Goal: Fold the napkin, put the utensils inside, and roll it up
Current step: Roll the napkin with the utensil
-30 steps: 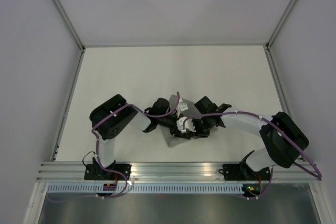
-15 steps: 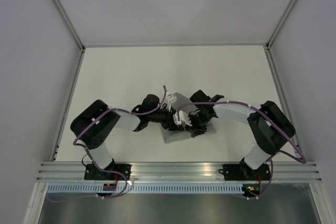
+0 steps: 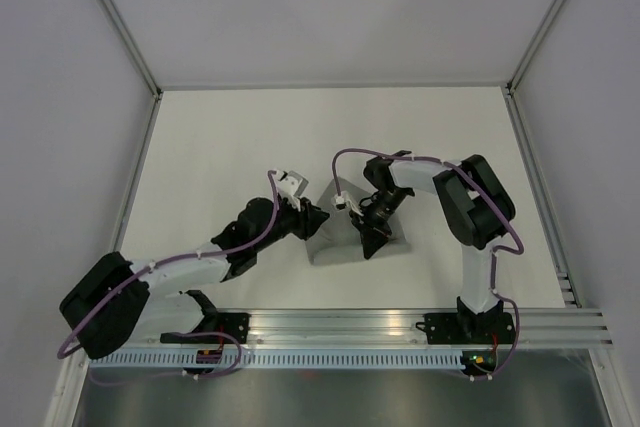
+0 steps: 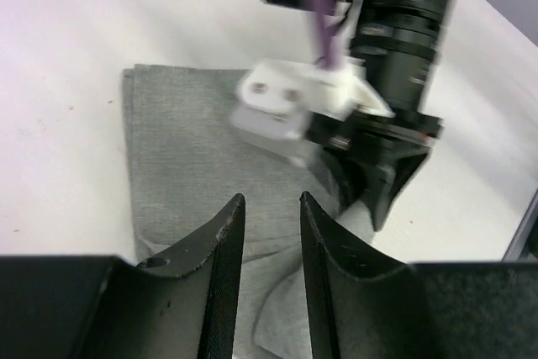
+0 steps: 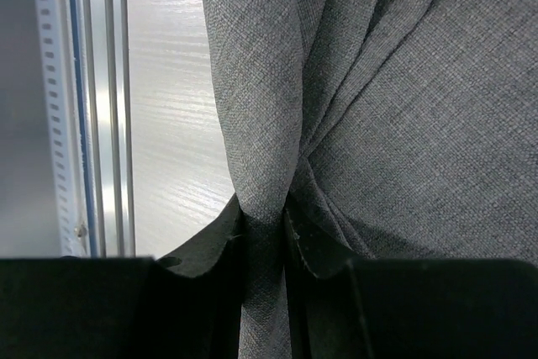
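Left gripper (image 4: 271,208) had opened and pulled back left, jaws part spread and empty beside the napkin (image 3: 333,244) on the table (image 3: 240,137), while right gripper (image 5: 265,223) closed, pinching a raised fold, so folding likely continued.

The napkin (image 5: 403,124) is showing as finely woven grey cloth, matt and slightly rough, creasing softly where the right end effector (image 5: 265,226) is pinching it. That end effector's fingers (image 5: 210,250) are reading as matt black plastic. The left end effector (image 4: 271,216) is showing smooth black plastic that is carrying a faint sheen. The bench (image 3: 250,137) is appearing white, smooth and matt. The rail (image 3: 340,325) along its near edge is gleaming like brushed metal.
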You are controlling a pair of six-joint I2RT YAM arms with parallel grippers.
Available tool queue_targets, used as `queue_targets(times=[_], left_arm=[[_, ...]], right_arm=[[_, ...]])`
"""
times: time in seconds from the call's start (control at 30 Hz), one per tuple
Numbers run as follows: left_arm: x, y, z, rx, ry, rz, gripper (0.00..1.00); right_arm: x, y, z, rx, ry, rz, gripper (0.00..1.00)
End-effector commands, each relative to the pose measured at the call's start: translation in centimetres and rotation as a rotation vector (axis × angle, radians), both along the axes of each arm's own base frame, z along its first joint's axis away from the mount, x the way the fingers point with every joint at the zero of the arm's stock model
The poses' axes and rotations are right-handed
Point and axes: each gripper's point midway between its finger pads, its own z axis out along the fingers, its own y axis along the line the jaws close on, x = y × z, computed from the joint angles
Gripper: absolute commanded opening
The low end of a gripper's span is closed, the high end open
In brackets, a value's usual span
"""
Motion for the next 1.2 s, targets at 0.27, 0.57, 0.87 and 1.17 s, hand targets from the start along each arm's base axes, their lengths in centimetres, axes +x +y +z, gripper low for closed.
queue_targets(times=[0.27, 0.57, 0.87, 1.17], left_arm=[[-4.9, -4.1, 0.4, 0.357, -0.416, -0.112, 0.40], [-8.2, -8.5, -4.8, 0.628, -0.581, -0.315, 0.44], [-8.2, -9.4, -8.0, 0.705, -0.620, -0.383, 0.62], [-8.4, -8.5, -11.6, 0.776, -0.547, -0.409, 0.49]], right_arm=[[0.0, -2.3, -3.8, -0.161, 0.084, 0.020, 0.15], [0.8, -2.4, -4.5, -0.196, 0.096, -0.021, 0.14], [1.1, -2.4, -4.9, -0.213, 0.095, -0.033, 0.14], [1.1, -2.4, -5.1, -0.224, 0.118, -0.036, 0.14]])
